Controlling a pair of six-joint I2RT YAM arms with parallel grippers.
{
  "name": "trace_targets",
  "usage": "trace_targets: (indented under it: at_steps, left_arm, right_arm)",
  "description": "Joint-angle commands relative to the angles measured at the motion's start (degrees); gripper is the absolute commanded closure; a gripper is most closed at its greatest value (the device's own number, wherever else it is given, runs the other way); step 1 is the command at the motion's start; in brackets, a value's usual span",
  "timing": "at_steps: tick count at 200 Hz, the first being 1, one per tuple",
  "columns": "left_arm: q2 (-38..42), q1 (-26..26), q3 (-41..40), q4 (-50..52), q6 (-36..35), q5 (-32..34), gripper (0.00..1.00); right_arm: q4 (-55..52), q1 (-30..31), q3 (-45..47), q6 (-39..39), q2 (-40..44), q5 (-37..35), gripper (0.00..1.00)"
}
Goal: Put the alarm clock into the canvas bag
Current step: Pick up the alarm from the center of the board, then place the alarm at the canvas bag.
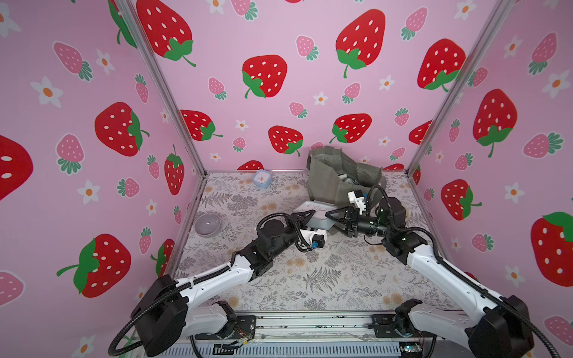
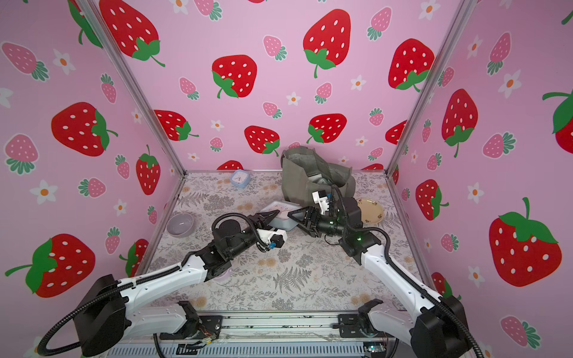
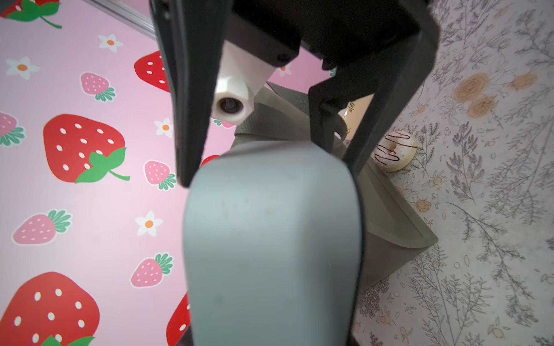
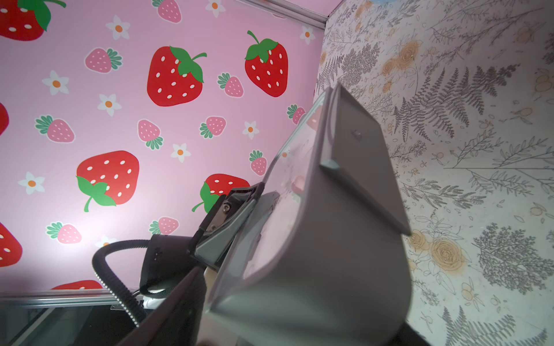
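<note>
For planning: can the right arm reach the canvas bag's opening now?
Probably yes: the canvas bag stands close behind the right gripper, nothing between, but the left gripper grips the grey clock.

top views: high front, whole table | wrists: close, seemingly facing across alarm clock

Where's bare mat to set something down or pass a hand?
Free: near half of the mat between left arm and right arm; back-left strip between grey bowl and small blue clock. Crowded: centre-right, around the grey clock, canvas bag and plate.
</note>
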State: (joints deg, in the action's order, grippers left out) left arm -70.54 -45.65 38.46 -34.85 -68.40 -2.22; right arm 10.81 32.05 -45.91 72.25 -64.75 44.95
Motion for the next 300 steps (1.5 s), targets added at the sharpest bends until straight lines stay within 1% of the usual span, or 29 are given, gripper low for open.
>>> trace_targets:
  at_steps: [1,10,21,24,31,37,46,55,64,75,98,113,131,151,161,181,203,222,238,252,276,300]
  left_arm:
    - [0.54,-0.49,-0.69,-7.97,-7.34,-1.27,0.73]
    - [0.22,-0.5,-0.9,-9.19,-7.52,-0.83,0.72]
    - [0.14,-0.51,-0.93,-9.6,-7.88,-0.6,0.67]
    - [0.14,-0.5,-0.86,-9.5,-7.89,-0.53,0.64]
    - [0.14,-0.49,-0.77,-9.3,-8.16,-0.26,0.57]
    - [0.1,-0.5,-0.6,-8.95,-8.46,0.43,0.54]
    - [-0.11,-0.43,-0.56,-9.35,-8.67,1.91,0.49]
    - [-0.21,-0.09,-0.7,-10.15,-8.34,2.69,0.41]
    - [0.01,0.5,-1.05,-10.91,-6.89,2.88,0.34]
    - [0.91,1.19,-1.36,-10.74,-3.45,3.54,0.3]
    - [3.71,3.22,-2.17,-8.55,6.59,4.14,0.24]
    - [5.2,4.64,-2.94,-7.91,14.87,3.84,0.21]
    - [5.59,5.42,-2.3,-6.43,24.75,6.53,0.15]
    - [4.45,6.54,1.06,-2.55,37.76,10.56,0.12]
    - [3.66,7.69,3.69,1.67,44.09,11.36,0.11]
    - [1.97,10.16,8.83,10.28,53.25,8.68,0.11]
    - [0.31,12.3,14.29,18.19,63.1,8.32,0.12]
    - [-1.1,15.44,17.49,22.88,70.88,4.3,0.12]
    - [-2.32,17.73,18.69,24.23,74.79,1.51,0.12]
    - [-3.53,19.24,19.8,24.79,76.74,-0.78,0.12]
    - [-5.77,20.74,22.1,26.8,78.59,-4.01,0.12]
    - [-6.62,21.04,21.35,25.42,78.44,-5.05,0.13]
  right_arm:
    - [4.55,0.38,0.02,3.51,-0.2,0.34,0.36]
    - [4.57,0.38,0.04,3.51,-0.29,0.25,0.4]
    - [4.64,0.38,0.08,3.51,-0.2,-0.04,0.47]
    - [4.58,0.33,0.11,3.45,-0.2,-0.2,0.48]
    - [4.58,0.38,0.07,3.26,-0.11,-0.34,0.54]
    - [4.59,0.29,-0.09,3.04,-0.09,-0.37,0.58]
    - [4.49,0.22,-0.44,2.48,-0.11,-0.55,0.61]
    - [4.41,0.17,-0.92,1.65,-0.07,-0.75,0.65]
    - [4.01,0.12,-1.53,0.56,-0.04,-1.3,0.67]
    - [3.89,-0.06,-2.58,-1.32,0.23,-2.19,0.67]
    - [2.74,-0.89,-5.99,-7.15,1.03,-4.81,0.68]
    - [2.55,-1.76,-8.62,-11.03,1.34,-6.2,0.69]
    - [1.5,-2.97,-11.83,-15.63,1.71,-8.68,0.69]
    - [0.27,-4.81,-15.94,-20.31,1.76,-10.38,0.7]
    - [-2.67,-5.56,-19.28,-24.06,1.36,-12.2,0.7]
    - [-8.98,-6.29,-26.1,-32.39,-0.2,-17.94,0.7]
    - [-12.26,-7.12,-31.49,-37.29,-2.19,-22.18,0.71]
    - [-16.39,-7.91,-36.15,-41.37,-4.29,-26.47,0.72]
    - [-18.8,-8.73,-38.69,-44.04,-5.97,-28.58,0.72]
    - [-20.0,-9.43,-40.66,-46.09,-8.09,-27.21,0.71]
    - [-26.09,-9.64,-47.96,-49.59,-14.3,-25.62,0.71]
    - [-31.55,-9.64,-53.77,-53.15,-19.52,-26.85,0.72]
